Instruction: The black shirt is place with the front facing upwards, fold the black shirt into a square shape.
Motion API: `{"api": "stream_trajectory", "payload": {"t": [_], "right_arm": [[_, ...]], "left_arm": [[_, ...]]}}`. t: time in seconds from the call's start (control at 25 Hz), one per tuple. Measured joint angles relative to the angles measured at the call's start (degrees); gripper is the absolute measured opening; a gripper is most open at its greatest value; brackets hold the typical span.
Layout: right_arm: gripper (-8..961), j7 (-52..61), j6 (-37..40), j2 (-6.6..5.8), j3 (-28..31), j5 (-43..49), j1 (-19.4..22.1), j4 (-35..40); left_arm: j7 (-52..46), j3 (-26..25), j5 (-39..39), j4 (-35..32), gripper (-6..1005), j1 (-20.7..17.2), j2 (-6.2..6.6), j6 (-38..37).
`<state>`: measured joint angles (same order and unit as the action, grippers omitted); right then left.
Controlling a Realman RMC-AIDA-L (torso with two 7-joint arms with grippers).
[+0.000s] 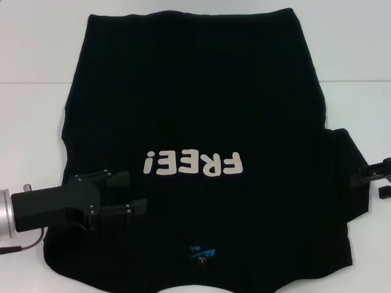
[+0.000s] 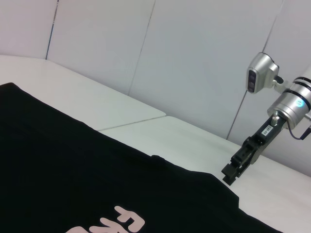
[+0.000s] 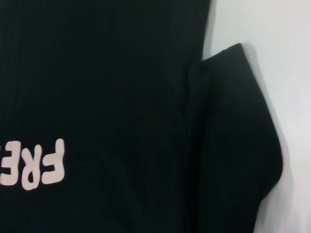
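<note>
The black shirt (image 1: 195, 91) lies flat on the white table (image 1: 36, 55), front up, collar towards me. Its white letters "FREE!" (image 1: 193, 163) and blue neck label (image 1: 201, 251) show. My left gripper (image 1: 130, 194) is open, low over the shirt's left part beside the letters; I cannot tell whether it touches the cloth. My right gripper (image 1: 369, 176) is at the outer edge of the spread right sleeve (image 1: 348, 177); it also shows in the left wrist view (image 2: 232, 174). The right wrist view shows the sleeve (image 3: 238, 136) and part of the letters (image 3: 34, 162).
The shirt covers most of the table in front of me; bare white table shows to the left, right (image 1: 366, 61) and far side. White wall panels (image 2: 194, 58) stand behind the table. The shirt's near edge runs out of the head view.
</note>
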<state>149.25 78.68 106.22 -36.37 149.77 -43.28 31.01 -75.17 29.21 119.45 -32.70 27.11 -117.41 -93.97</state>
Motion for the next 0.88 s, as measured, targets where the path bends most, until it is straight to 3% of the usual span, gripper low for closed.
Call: {"api": "stream_trajectory", "payload": {"t": [0.24, 0.52, 0.76, 0.88], "right_arm": [[914, -0.3, -1.7, 1.05, -1.6, 0.0, -0.7, -0.2], [896, 1.1, -2.7, 1.21, -4.4, 0.0, -1.4, -1.0], [688, 1.0, -2.7, 1.27, -5.0, 0.0, -1.8, -0.6], [538, 1.0, -2.7, 1.27, -5.0, 0.0, -2.0, -0.6]], "left_arm": [[-0.1, 0.1, 0.0, 0.1, 860, 0.0, 0.04, -0.1], [-0.1, 0.1, 0.0, 0.0, 859, 0.1, 0.14, 0.0], [-0.2, -0.1, -0.2, -0.2, 859, 0.1, 0.26, -0.3], [-0.2, -0.1, -0.2, -0.1, 860, 0.1, 0.26, -0.3]]}}
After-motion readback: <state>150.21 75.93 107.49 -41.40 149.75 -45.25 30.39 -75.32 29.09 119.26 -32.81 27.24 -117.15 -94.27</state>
